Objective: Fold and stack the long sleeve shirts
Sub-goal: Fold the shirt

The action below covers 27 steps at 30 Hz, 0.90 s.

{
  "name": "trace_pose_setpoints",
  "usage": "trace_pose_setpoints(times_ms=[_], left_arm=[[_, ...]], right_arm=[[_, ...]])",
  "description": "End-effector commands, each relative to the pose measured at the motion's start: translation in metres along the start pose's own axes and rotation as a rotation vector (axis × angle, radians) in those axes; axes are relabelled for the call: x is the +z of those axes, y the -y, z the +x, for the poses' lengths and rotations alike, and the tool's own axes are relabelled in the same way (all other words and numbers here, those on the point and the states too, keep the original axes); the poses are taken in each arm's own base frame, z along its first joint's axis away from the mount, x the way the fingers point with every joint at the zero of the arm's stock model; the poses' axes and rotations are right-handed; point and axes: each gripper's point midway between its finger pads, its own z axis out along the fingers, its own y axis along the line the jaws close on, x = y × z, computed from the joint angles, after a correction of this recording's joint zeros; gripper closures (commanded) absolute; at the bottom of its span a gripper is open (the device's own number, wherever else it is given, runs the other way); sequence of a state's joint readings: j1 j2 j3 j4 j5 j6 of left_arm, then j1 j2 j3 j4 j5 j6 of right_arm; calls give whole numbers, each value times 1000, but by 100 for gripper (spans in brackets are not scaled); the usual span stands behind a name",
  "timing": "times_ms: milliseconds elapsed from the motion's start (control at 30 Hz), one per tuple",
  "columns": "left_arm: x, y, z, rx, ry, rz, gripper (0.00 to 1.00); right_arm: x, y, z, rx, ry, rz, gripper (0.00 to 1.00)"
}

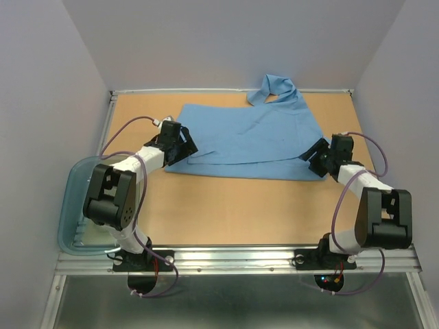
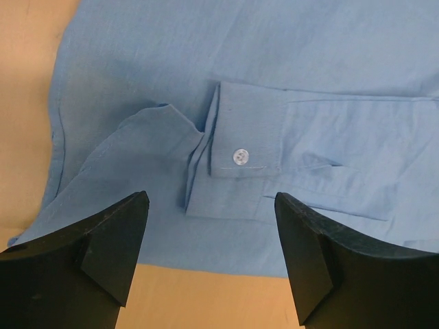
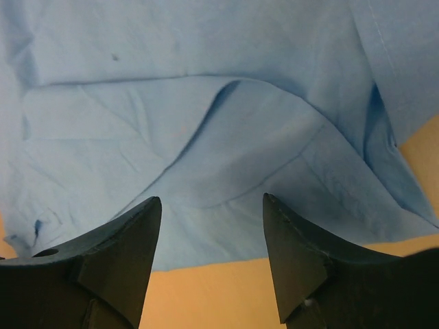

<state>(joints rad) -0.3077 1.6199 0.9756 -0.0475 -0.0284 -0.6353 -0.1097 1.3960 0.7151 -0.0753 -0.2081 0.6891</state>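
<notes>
One light blue long sleeve shirt (image 1: pixel 250 137) lies spread flat on the wooden table, part of it bunched at the back edge (image 1: pixel 274 88). My left gripper (image 1: pixel 184 145) is open at the shirt's near-left corner; in the left wrist view (image 2: pixel 211 199) its jaws stand wide over the hem, with a buttoned cuff (image 2: pixel 236 157) just ahead. My right gripper (image 1: pixel 314 156) is open at the shirt's near-right corner; the right wrist view (image 3: pixel 211 200) shows its jaws straddling the rumpled hem (image 3: pixel 226 171). Neither holds cloth.
A clear bluish plastic tub (image 1: pixel 74 205) sits at the table's left edge beside the left arm. Bare wood (image 1: pixel 240 205) lies between the shirt and the arm bases. Grey walls close in the table's sides and back.
</notes>
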Motion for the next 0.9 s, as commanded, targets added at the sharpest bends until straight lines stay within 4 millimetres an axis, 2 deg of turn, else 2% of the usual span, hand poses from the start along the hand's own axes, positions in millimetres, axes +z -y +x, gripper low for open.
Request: trace_pose_setpoints(times_ms=[0, 167, 200, 333, 367, 467, 600, 733, 767, 800, 867], left_arm=[[9, -6, 2, 1, -10, -20, 14], [15, -29, 20, -37, -58, -50, 14], [15, -32, 22, -41, -62, -57, 15], [5, -37, 51, -73, -157, -26, 14], [-2, -38, 62, -84, -187, -6, 15], [-15, -42, 74, -99, -214, 0, 14], [-45, -58, 83, -104, -179, -13, 14], [-70, -62, 88, -106, -160, -5, 15], [-75, -62, 85, -99, -143, -4, 14], [-86, -49, 75, -78, -100, 36, 14], [-98, -33, 63, -49, -50, 81, 14]], right_arm=[[11, 34, 18, 49, -34, 120, 35], [11, 68, 19, 109, -12, 221, 39], [10, 72, 20, 121, -9, 234, 39], [6, 79, 25, 139, -33, 267, 37], [2, 83, 30, 144, -48, 286, 36], [-10, 88, 31, 146, -41, 325, 35], [-34, 91, 21, 92, 5, 377, 33], [-57, 63, 1, 4, 47, 296, 30], [-64, 46, -6, -15, 59, 230, 30], [-70, 23, -15, -50, 62, 148, 29], [-74, -6, -25, -83, 70, 51, 29]])
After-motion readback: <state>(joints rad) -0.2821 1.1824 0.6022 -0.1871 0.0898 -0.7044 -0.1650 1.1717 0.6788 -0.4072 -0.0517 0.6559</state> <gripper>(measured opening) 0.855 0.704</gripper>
